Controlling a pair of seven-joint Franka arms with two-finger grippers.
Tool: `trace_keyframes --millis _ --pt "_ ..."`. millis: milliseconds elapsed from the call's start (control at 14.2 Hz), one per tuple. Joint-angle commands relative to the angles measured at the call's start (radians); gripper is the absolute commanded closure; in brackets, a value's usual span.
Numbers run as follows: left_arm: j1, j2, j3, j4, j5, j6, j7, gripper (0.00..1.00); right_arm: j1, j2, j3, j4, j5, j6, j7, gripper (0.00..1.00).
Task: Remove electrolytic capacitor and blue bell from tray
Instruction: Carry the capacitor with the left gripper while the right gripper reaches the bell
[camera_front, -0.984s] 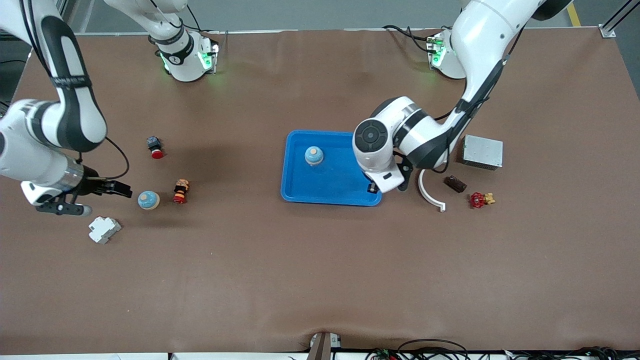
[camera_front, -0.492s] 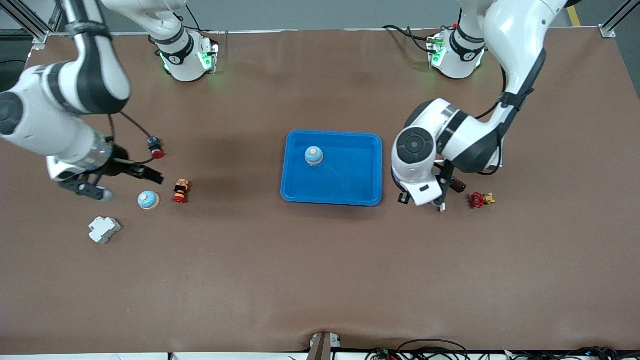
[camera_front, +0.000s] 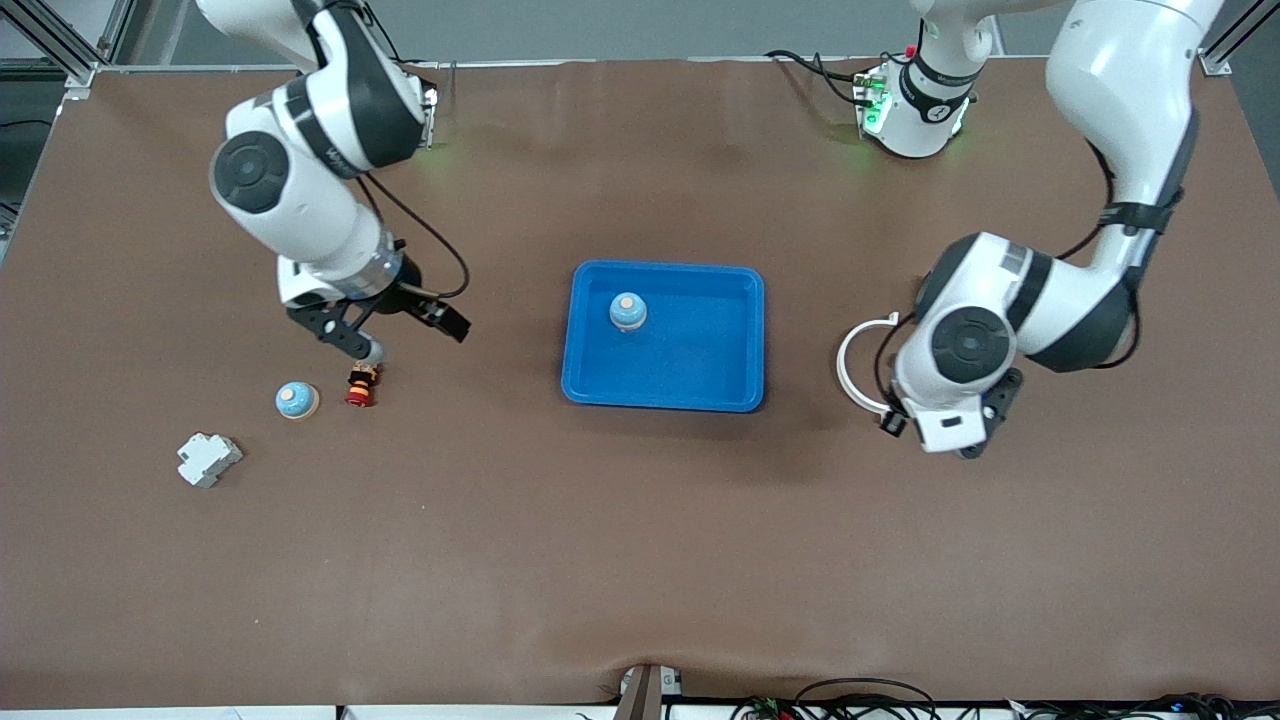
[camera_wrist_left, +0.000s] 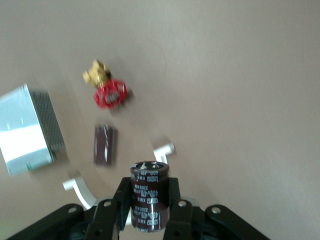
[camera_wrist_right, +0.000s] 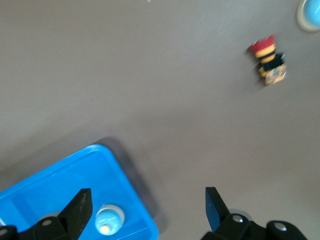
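Observation:
My left gripper (camera_wrist_left: 149, 196) is shut on a dark brown capacitor (camera_wrist_left: 148, 205), held upright over bare table between the white curved strip (camera_front: 850, 365) and the table's left-arm end. In the front view the left hand (camera_front: 932, 430) hides it. One blue bell (camera_front: 627, 312) stands in the blue tray (camera_front: 700, 385). A second blue bell (camera_front: 297, 400) sits on the table toward the right arm's end. My right gripper (camera_front: 412, 340) is open with nothing between its fingers, over the table between that bell and the tray (camera_wrist_right: 55, 185).
Another brown capacitor (camera_wrist_left: 104, 145) lies on the table beside a red valve (camera_wrist_left: 111, 93) and a grey metal box (camera_wrist_left: 29, 131). A red and yellow button switch (camera_front: 361, 384) and a white breaker (camera_front: 208, 458) lie near the loose bell.
The left arm swung from the tray's corner toward its own end of the table, still holding the capacitor. The right arm moved from beside the loose bell toward the tray, staying open.

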Motion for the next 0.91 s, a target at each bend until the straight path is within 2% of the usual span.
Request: trace_keyframes --millis 0,281,422,703,844 --pt "0.072 0.002 -0.009 -0.020 0.031 0.038 0.105 1.00 0.089 0.002 -0.014 -0.013 0.003 0.057 0.152 0.00" --pt "0.161 0.059 -0.006 -0.019 0.132 0.115 0.237 1.00 0.172 0.099 -0.014 -0.009 -0.041 0.165 0.298 0.00" --pt "0.188 0.093 -0.003 -0.011 0.165 0.152 0.257 1.00 0.202 0.165 -0.015 -0.002 -0.041 0.217 0.324 0.00" --pt "0.262 0.156 -0.003 -0.013 0.311 0.221 0.284 1.00 0.261 0.295 -0.019 0.056 -0.052 0.254 0.390 0.00" --pt "0.277 0.172 -0.003 -0.003 0.340 0.235 0.284 1.00 0.288 0.352 -0.019 0.087 -0.107 0.271 0.470 0.00"
